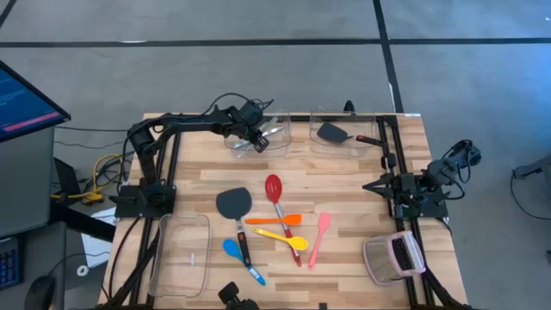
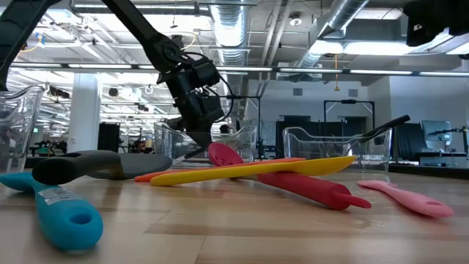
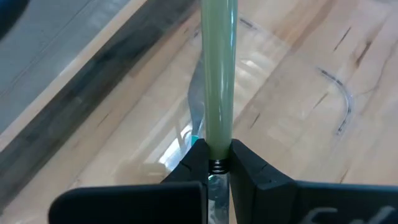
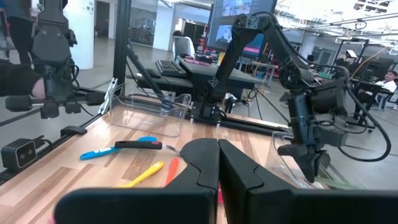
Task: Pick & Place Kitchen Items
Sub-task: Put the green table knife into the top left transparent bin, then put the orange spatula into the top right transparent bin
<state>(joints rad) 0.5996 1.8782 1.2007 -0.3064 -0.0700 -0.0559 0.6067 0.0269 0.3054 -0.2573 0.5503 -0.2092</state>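
left pincer [image 1: 256,140] tilted over clear bin [image 1: 277,145]

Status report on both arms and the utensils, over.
Left gripper shut on pale green utensil, over far clear bin. Right gripper shut, empty, parked right side. Six utensils on table. Nothing blocking.

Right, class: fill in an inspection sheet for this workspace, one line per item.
Surface: wooden table, utensils loose mid-table.
Job's things: red slotted spoon, black turner, pink spatula, blue spatula; another black turner in the far right bin.
Clutter: mesh object at the near right corner.
Grippers: left gripper shut on a pale green handle over the far left bin; right gripper shut, holding nothing.
Cables: yellow cables beside the table.
Surroundings: monitor, grey floor.
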